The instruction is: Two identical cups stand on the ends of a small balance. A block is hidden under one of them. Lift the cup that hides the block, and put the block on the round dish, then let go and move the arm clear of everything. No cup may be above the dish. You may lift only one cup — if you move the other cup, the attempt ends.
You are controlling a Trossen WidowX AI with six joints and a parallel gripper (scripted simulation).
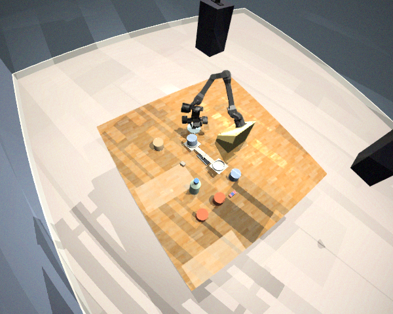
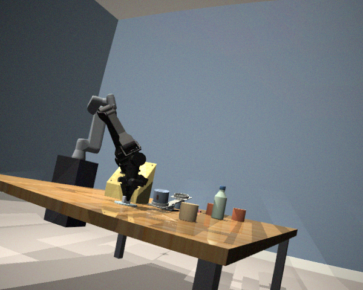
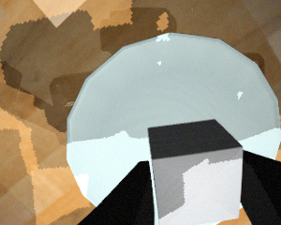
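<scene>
The grey block (image 2: 124, 199) (image 3: 197, 187) is at the surface of the pale round dish (image 1: 190, 129) (image 2: 118, 202) (image 3: 173, 84), near one side of it. My gripper (image 1: 195, 125) (image 2: 126, 199) points down around the block; its fingers are slightly parted, with a thin gap beside the block in the wrist view. Any contact on the other side is hard to tell. One blue cup (image 1: 191, 140) (image 2: 161, 197) stands on the lower end of the balance (image 1: 208, 159) (image 2: 175, 203). The other blue cup (image 1: 234, 174) (image 2: 176, 205) is off the balance, beyond its raised end. No cup is above the dish.
A yellow wedge (image 1: 234, 137) (image 2: 147, 176) stands beside the arm. A tan cylinder (image 1: 158, 144) (image 2: 188, 212), a green bottle (image 1: 194, 187) (image 2: 219, 206) and two red cylinders (image 1: 219, 197) (image 1: 202, 214) stand beyond the dish. A small grey piece (image 1: 183, 163) lies near the balance.
</scene>
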